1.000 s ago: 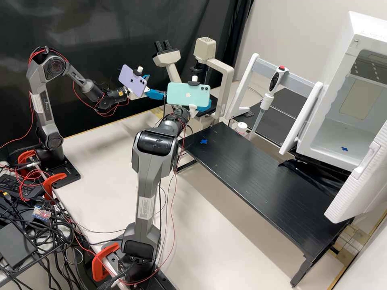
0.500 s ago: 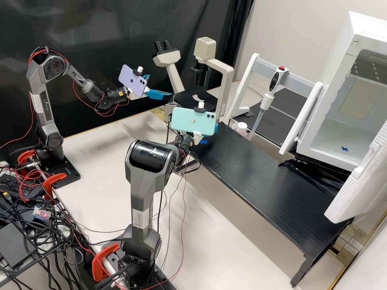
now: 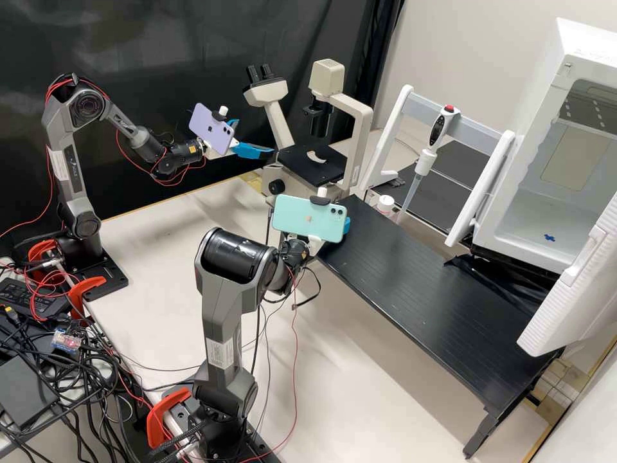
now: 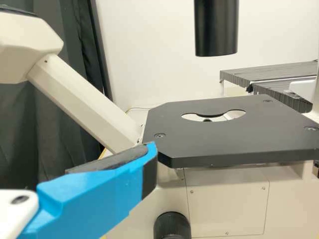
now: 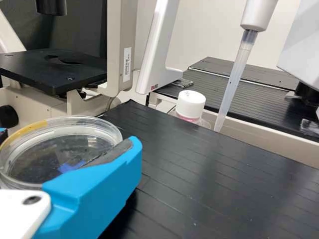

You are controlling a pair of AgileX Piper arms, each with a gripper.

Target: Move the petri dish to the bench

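Observation:
In the high view, my right gripper (image 3: pixel 347 225) is mostly behind the teal phone, at the near-left end of the black bench platform (image 3: pixel 418 289). The right wrist view has this gripper (image 5: pixel 67 142) shut on the clear petri dish (image 5: pixel 37 162), which is roughly level over the platform (image 5: pixel 209 179). A blue cross mark shows through the dish; whether the dish touches the surface I cannot tell. My left gripper (image 3: pixel 256 137) stands open beside the microscope stage (image 3: pixel 312 166). One blue finger of this gripper (image 4: pixel 99 194) appears in the left wrist view near the stage plate (image 4: pixel 224 139).
The microscope (image 3: pixel 353 128) stands behind the right gripper. Beyond the platform are a white-capped bottle (image 3: pixel 385 204) and a pipette (image 3: pixel 424 154) hanging on a white stand (image 3: pixel 472 132). An open white incubator (image 3: pixel 546 212) is at the right, its door (image 3: pixel 578 289) swung toward the platform.
My right gripper has come away from the microscope stage, nearer and lower, to the end of the platform. The stage has come into sight. My left arm has kept still.

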